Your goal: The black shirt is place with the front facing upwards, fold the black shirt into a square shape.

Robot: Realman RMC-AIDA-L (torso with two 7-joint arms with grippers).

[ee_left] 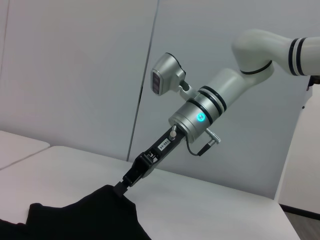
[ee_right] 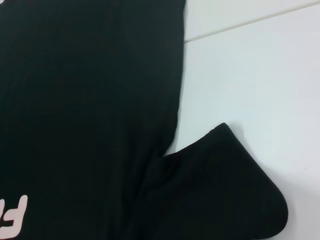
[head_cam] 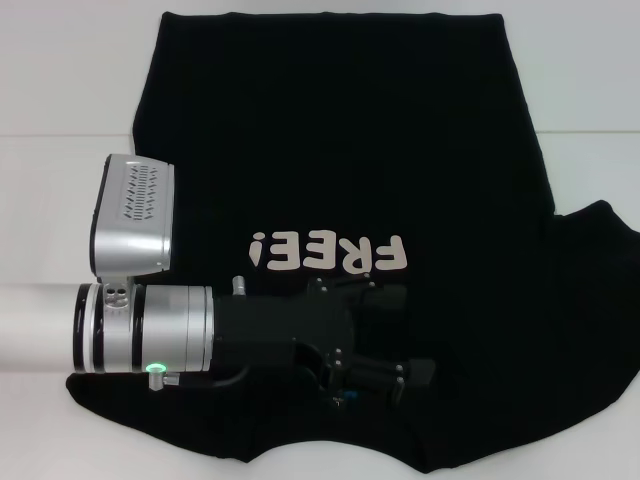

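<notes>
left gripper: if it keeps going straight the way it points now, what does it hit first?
The left gripper points toward the robot's right, over the black shirt. Straight on, it would likely meet shirt fabric first, toward the sleeve. Its height above the cloth is unclear.

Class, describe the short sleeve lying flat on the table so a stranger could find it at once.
Start at the white table and the black shirt spread across it, lettered FREE!. Follow the shirt's edge on the robot's right to the sleeve, a rounded black flap jutting onto bare table. The other side shows no such flap.
</notes>
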